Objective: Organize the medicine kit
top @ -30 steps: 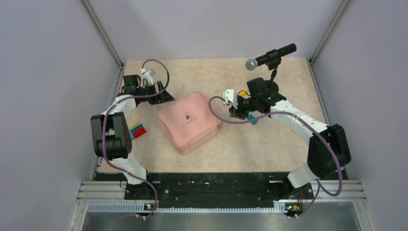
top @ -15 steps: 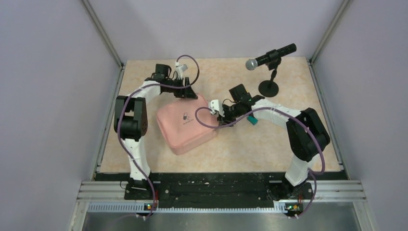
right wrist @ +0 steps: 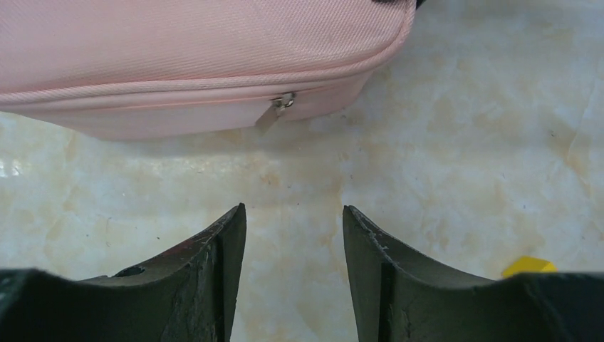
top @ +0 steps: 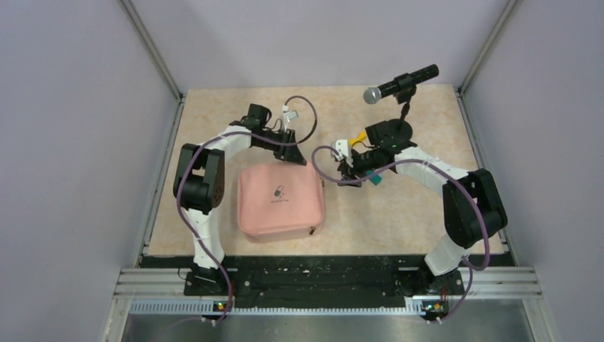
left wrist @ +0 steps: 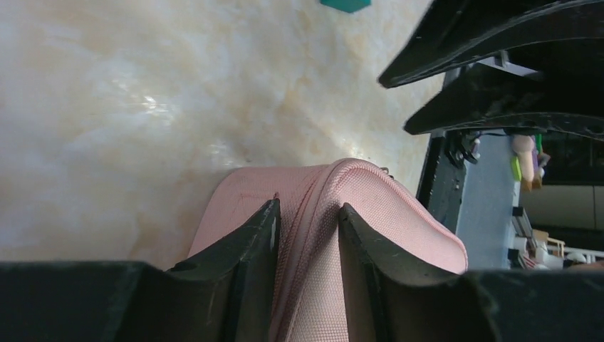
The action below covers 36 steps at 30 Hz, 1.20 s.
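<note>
Lying flat on the tabletop (top: 399, 214), the kit (top: 280, 199) is zipped shut; contents hidden. Left hand (left wrist: 308, 214) sits at the kit's far edge, fingers clamped on the raised seam. Right hand (right wrist: 293, 214) is just beside the kit's right side, fingers apart, holding nothing. Zip pull (right wrist: 274, 110) lies ahead of it, untouched.

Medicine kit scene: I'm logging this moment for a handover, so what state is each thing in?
medicine kit, closed, lying flat, logo up.
zipper pull, hanging against the kit's side wall.
left gripper, closed on the kit's far edge.
right gripper, open and empty, low beside the kit.
microphone, tilted on its stand.
</note>
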Each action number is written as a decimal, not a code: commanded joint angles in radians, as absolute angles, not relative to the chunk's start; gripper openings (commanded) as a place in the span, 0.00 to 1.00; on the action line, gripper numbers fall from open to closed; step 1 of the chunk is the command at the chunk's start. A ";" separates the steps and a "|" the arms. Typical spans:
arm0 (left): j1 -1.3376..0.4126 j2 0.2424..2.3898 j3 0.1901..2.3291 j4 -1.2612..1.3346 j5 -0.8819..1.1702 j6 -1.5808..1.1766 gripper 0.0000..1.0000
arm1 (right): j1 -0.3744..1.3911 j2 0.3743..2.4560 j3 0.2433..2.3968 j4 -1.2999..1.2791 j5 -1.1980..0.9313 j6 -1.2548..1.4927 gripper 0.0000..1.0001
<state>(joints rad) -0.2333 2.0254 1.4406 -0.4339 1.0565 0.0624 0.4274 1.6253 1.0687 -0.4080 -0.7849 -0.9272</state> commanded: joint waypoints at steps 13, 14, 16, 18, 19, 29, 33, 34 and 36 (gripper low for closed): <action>-0.249 1.958 1.447 -0.587 1.128 0.169 0.39 | 0.520 1.782 1.212 -0.464 -0.952 -1.104 0.52; -0.249 1.959 1.445 -0.583 1.128 0.165 0.39 | 0.524 1.783 1.209 -0.464 -0.955 -1.101 0.51; -0.249 1.958 1.445 -0.576 1.128 0.159 0.38 | 0.533 1.788 1.206 -0.464 -0.957 -1.096 0.49; -0.249 1.958 1.447 -0.575 1.129 0.159 0.38 | 0.539 1.794 1.208 -0.464 -0.959 -1.090 0.46; -0.249 1.959 1.449 -0.575 1.130 0.159 0.38 | 0.543 1.797 1.210 -0.461 -0.959 -1.080 0.45; -0.250 1.968 1.448 -0.574 1.127 0.160 0.38 | 0.562 1.825 1.196 -0.284 -0.965 -0.865 0.19; -0.249 1.974 1.453 -0.574 1.120 0.161 0.30 | 0.562 1.813 1.188 -0.273 -0.935 -0.825 0.00; -0.247 1.974 1.454 -0.574 1.112 0.161 0.26 | 0.562 1.801 1.185 -0.287 -0.913 -0.831 0.00; -0.238 1.973 1.456 -0.576 1.085 0.164 0.20 | 0.562 1.764 1.185 -0.354 -0.852 -0.866 0.00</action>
